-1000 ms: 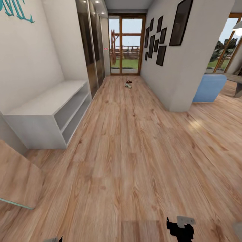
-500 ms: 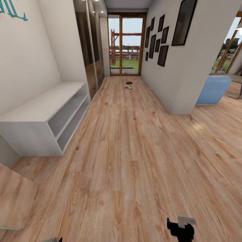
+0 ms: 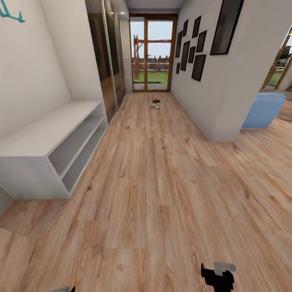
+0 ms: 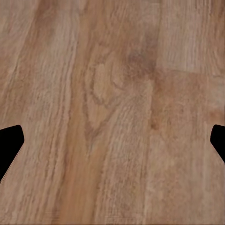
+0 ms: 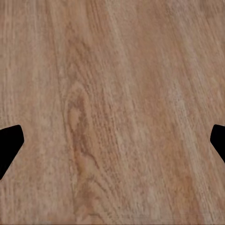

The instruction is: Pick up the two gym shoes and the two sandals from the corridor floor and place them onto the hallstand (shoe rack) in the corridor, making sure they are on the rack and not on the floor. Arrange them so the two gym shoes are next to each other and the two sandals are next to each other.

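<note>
Far down the corridor floor (image 3: 154,194), near the glass door, lie a small pale gym shoe (image 3: 155,106) and a dark brown sandal (image 3: 155,100); they are too small to make out further. The hallstand (image 3: 48,138), a low pale grey bench with two open shelf slots, stands against the left wall with nothing on it. My right gripper (image 3: 217,278) hangs low at the bottom of the head view. In the wrist views my left gripper (image 4: 112,145) and right gripper (image 5: 112,145) are both open, fingertips wide apart over bare planks.
Dark mirrored wardrobe doors (image 3: 107,69) follow the hallstand along the left wall. A white wall with black picture frames (image 3: 198,52) bounds the right side and ends at a corner (image 3: 221,134). Beyond that corner stands a blue seat (image 3: 263,110). The glass door (image 3: 152,54) closes the corridor.
The whole view has shifted: the camera has moved forward along the corridor, so the hallstand looks nearer and the wood panel at lower left has partly left the view. Both grippers keep their pose.
</note>
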Motion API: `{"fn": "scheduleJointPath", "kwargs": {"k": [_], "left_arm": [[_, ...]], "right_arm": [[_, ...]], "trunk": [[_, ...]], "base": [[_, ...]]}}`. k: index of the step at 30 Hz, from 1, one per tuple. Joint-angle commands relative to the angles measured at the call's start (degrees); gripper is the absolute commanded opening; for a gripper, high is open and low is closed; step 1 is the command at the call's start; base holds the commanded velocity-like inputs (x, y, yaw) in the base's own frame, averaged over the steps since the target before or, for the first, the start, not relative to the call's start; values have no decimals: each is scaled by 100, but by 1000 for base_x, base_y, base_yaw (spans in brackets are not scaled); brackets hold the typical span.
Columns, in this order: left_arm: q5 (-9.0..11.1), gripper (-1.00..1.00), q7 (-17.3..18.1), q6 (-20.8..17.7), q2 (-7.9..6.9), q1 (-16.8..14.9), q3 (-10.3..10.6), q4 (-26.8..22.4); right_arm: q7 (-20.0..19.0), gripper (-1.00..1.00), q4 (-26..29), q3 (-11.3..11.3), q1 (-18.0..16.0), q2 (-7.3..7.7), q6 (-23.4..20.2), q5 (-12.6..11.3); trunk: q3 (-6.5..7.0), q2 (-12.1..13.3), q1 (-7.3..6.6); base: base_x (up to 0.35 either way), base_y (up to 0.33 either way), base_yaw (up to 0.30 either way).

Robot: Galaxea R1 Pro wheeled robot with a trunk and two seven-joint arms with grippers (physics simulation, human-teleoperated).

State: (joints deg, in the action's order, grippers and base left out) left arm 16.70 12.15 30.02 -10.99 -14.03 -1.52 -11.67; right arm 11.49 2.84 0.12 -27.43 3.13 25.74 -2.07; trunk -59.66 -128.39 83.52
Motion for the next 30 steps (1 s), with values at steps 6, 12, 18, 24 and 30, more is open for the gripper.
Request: {"fn": "scheduleJointPath", "kwargs": {"k": [6, 12, 18, 24, 30], "left_arm": [[53, 100, 60, 4, 0, -3, -15, 7], [53, 100, 60, 4, 0, -3, -15, 7], [53, 100, 60, 4, 0, -3, -15, 7], [53, 100, 60, 4, 0, -3, -15, 7], [53, 100, 60, 4, 0, -3, -15, 7]], "right_arm": [[2, 100, -3, 5, 0, -4, 20, -21], [8, 100, -3, 4, 3, -5, 20, -21], [10, 100, -3, -1, 5, 4, 23, -29], [11, 100, -3, -3, 6, 10, 20, -32], [11, 100, -3, -3, 4, 12, 22, -32]], "trunk": [[-5, -2, 3], [-5, -2, 3], [-5, -2, 3], [-5, -2, 3], [-5, -2, 3]], "base": [[338, 0, 0], [338, 0, 0], [338, 0, 0], [338, 0, 0], [338, 0, 0]]}}
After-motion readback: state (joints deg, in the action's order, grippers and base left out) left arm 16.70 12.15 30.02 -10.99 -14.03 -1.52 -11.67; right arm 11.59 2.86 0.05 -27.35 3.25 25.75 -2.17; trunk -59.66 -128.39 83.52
